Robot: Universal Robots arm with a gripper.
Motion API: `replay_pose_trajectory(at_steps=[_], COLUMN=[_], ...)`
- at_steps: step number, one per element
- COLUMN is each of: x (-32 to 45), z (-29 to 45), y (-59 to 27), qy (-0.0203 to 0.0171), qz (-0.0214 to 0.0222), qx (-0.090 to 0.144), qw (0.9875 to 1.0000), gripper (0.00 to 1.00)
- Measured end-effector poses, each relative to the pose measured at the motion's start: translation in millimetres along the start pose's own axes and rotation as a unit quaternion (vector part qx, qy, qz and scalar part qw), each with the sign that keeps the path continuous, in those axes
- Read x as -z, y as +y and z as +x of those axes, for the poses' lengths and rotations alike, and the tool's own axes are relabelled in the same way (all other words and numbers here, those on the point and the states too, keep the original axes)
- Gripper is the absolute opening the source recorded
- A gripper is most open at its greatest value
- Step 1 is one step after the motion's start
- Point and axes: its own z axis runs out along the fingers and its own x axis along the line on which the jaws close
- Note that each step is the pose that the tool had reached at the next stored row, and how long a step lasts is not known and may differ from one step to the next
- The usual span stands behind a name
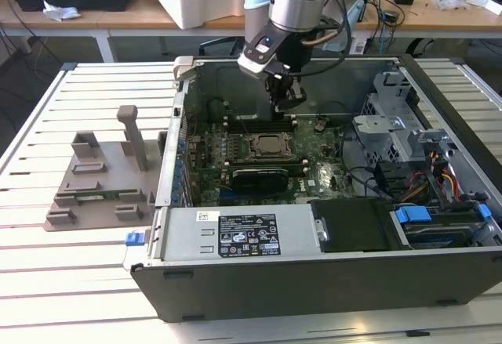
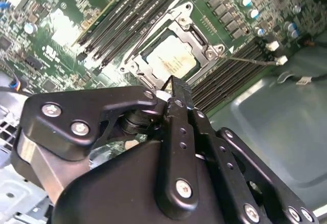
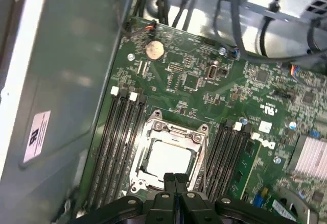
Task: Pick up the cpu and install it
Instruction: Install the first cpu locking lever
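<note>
1. Position. The gripper (image 1: 284,105) hangs inside the open computer case (image 1: 314,281), over the motherboard (image 3: 194,81). In the first wrist view the jaws are pressed together tip to tip with nothing between them. The second wrist view agrees.

2. Task item. The cpu (image 3: 171,157) is not in the jaws. It lies flat in the socket frame (image 3: 153,132) directly beneath the jaw tips, pale top upward and square to the frame on all the sides that show. The jaw tips cover its nearest edge. Whether the tips touch the chip or hover just above it cannot be told.

3. Surroundings. Banks of memory slots (image 3: 120,132) run along both sides of the socket, just beside the jaws. A grey holder (image 1: 102,179) sits on the desk (image 1: 47,281) outside the case, well apart from the jaws.

4. Step in hand. Judged from how things lie, the pick-up and carry are done and the work is at the seating stage: the chip is in its socket and the jaws are empty above it. Whether the frame's latch is fastened cannot be told.

5. Requirement. Any move from here calls for straight vertical travel, with no sideways drag across the chip, and only light force if the closed tips bear on it. The frame and slots leave little lateral room.
</note>
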Motion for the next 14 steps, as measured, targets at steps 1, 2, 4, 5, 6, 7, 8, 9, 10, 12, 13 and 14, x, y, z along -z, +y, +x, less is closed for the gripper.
replay_pose_trajectory(at_steps=[1,2,4,5,6,7,8,9,10,12,13,14], x=[0.0,0.0,0.0,0.0,0.0,0.0,0.0,0.0,0.0,0.0,0.0,0.0], z=[0.0,0.0,0.0,0.0,0.0,0.0,0.0,0.0,0.0,0.0,0.0,0.0], y=[0.0,0.0,0.0,0.0,0.0,0.0,0.0,0.0,0.0,0.0,0.0,0.0], qy=[-0.0009,-0.0013,-0.0021,-0.0026,-0.0039,-0.0047,-0.0054,-0.0061,-0.0068,-0.0075,-0.0081,-0.0085], qz=[0.0001,0.0002,0.0003,0.0004,0.0007,0.0008,0.0009,0.001,0.0012,0.0013,0.0014,0.0014], qx=[0.012,0.019,0.031,0.038,0.056,0.068,0.078,0.088,0.097,0.108,0.117,0.121], qw=[0.9999,0.9998,0.9995,0.9993,0.9984,0.9977,0.9969,0.9961,0.9952,0.9941,0.9931,0.9926], gripper=[0.11,0.11,0.11,0.11,0.11,0.11,0.11,0.11,0.11,0.11,0.11,0.11])
